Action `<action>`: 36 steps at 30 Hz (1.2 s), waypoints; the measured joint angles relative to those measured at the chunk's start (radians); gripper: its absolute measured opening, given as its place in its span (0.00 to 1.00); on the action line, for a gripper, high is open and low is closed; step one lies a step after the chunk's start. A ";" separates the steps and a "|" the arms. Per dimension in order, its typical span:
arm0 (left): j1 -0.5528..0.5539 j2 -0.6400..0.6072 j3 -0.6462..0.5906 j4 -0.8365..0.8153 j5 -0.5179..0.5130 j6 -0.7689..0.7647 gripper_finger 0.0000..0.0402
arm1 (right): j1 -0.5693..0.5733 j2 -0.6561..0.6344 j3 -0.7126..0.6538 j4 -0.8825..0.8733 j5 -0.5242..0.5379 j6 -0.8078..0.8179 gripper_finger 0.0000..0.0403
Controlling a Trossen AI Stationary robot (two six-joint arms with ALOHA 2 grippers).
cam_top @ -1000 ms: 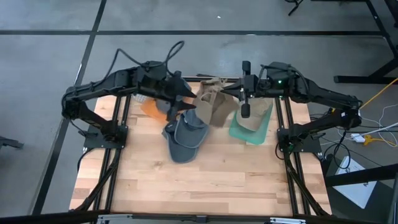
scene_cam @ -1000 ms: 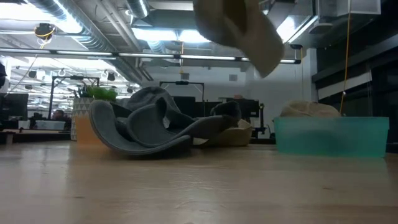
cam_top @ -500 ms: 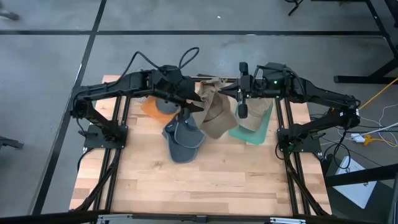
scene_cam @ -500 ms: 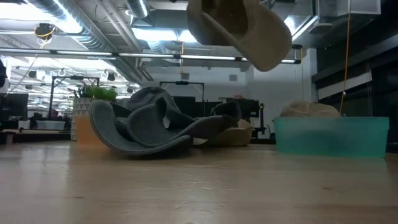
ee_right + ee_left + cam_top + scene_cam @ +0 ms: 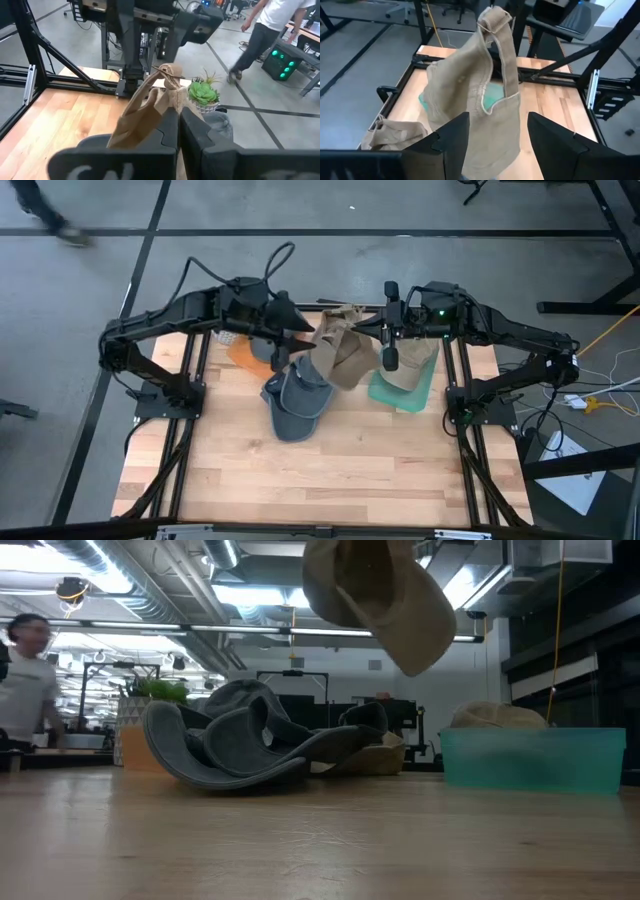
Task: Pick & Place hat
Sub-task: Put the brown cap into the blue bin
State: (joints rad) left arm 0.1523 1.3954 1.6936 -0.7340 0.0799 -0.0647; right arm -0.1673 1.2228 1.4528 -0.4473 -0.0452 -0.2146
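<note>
Both pincers meet over the far middle of the surface (image 5: 300, 470) in the high view: the right pincer (image 5: 372, 327) is clamped shut on the strap end of the tan hat (image 5: 340, 352), and the left pincer (image 5: 300, 340) reaches in from the other side, but the hat hangs from the right pincer alone, apparently to keep it off the pile. Below lies the grey hat (image 5: 295, 402), and the teal bin (image 5: 410, 388) with another tan cap (image 5: 410, 365) sits just beside it, likely where hats get dropped. Low view now: the tan hat (image 5: 378, 598) dangles well clear of the wood, crown sagging, while the grey hat (image 5: 225, 745) slumps on the surface and the teal bin (image 5: 535, 760) waits off to the side; a person (image 5: 25, 670) stands in the room behind. Left wrist view: the fingers (image 5: 445, 142) stand apart with the tan hat (image 5: 475, 95) hanging just beyond their tips. Right wrist view: shut fingers (image 5: 165, 132) grip the tan hat (image 5: 150, 107) by its knotted strap, a potted plant (image 5: 202, 94) just past it.
</note>
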 joint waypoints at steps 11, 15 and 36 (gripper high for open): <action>0.000 0.049 0.000 0.008 -0.008 0.064 0.49 | 0.000 0.000 0.000 0.002 -0.011 0.008 0.01; 0.000 0.079 0.000 0.021 -0.009 0.086 0.49 | 0.000 0.000 0.000 0.019 -0.029 0.009 0.01; -0.028 0.106 0.000 0.048 -0.197 0.141 0.01 | 0.000 0.008 0.000 0.014 -0.045 0.195 0.03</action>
State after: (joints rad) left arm 0.1238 1.5017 1.6936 -0.6864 -0.1174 0.0760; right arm -0.1670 1.2306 1.4528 -0.4333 -0.0906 -0.0194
